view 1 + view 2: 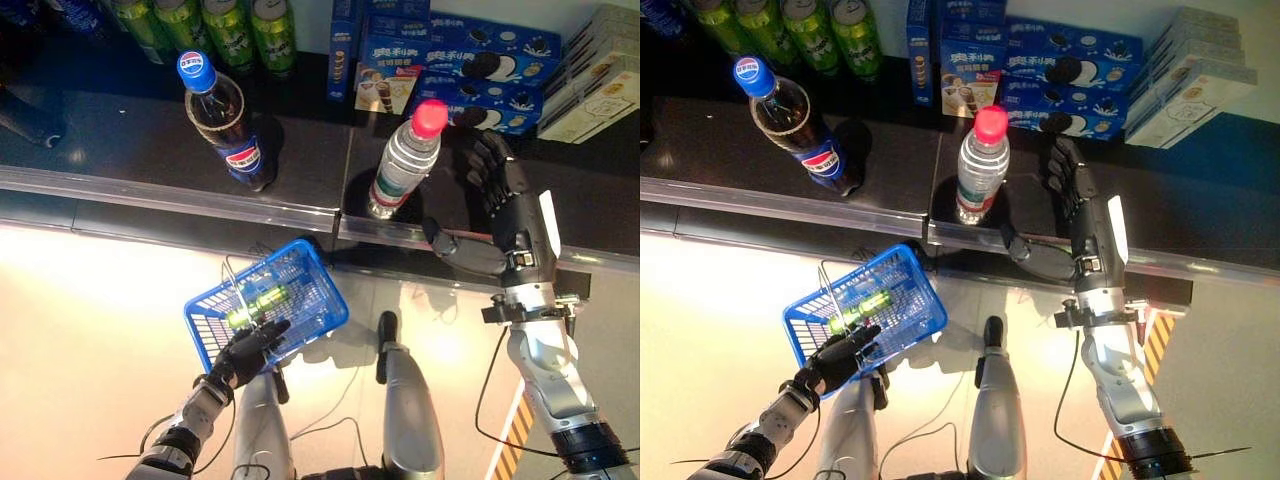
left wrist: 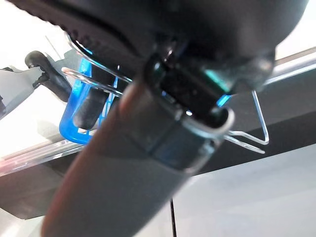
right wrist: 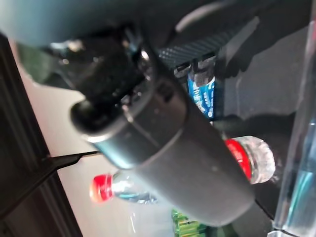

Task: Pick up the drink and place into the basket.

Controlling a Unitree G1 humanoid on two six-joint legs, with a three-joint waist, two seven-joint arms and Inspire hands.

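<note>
the clear plastic water bottle with a red cap (image 1: 405, 160) is standing upright on the dark shelf (image 1: 300, 160), just left of the right hand (image 1: 497, 190), whose fingers are spread, grasping nothing; the left hand (image 1: 245, 352) is gripping the blue wire basket (image 1: 300, 290) below.

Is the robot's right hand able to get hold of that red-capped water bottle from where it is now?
Probably yes. The right hand is open on the shelf just beside the water bottle, thumb toward it, with nothing between them. The cola bottle stands well off to the left, so the way looks free.
</note>
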